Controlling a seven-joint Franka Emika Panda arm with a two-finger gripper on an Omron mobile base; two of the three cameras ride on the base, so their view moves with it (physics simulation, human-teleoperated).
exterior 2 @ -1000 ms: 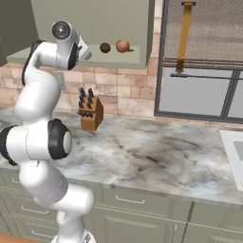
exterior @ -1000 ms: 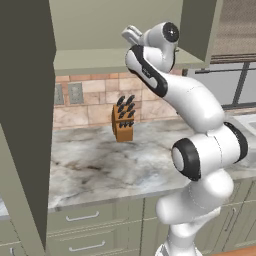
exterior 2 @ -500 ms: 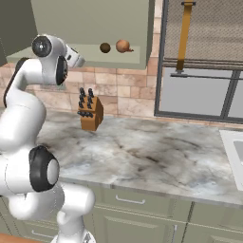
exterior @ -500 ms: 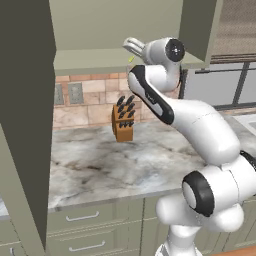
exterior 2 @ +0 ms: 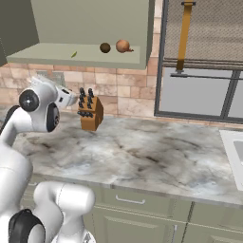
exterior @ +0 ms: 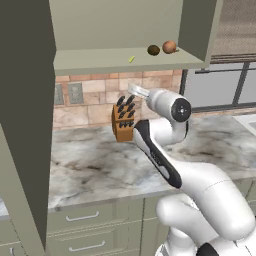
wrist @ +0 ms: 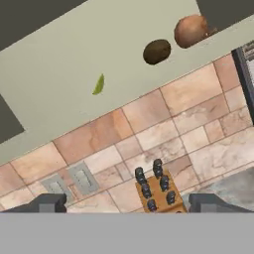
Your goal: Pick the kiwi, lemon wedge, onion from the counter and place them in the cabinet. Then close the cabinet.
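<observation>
Resting on the open cabinet (exterior: 125, 62) shelf you find the onion (exterior: 169, 47), with the kiwi (exterior: 153, 50) just beside it at 9 o'clock and the lemon wedge (exterior: 131, 59) well apart near the front edge. Note the bare shelf left of the wedge. Below the shelf, the gripper (wrist: 128, 203) is empty, jaws wide apart, with the arm folded over the counter (exterior 2: 156, 147). Directly ahead, a knife block (exterior 2: 90, 114) stands against the brick backsplash (exterior 2: 128, 97).
</observation>
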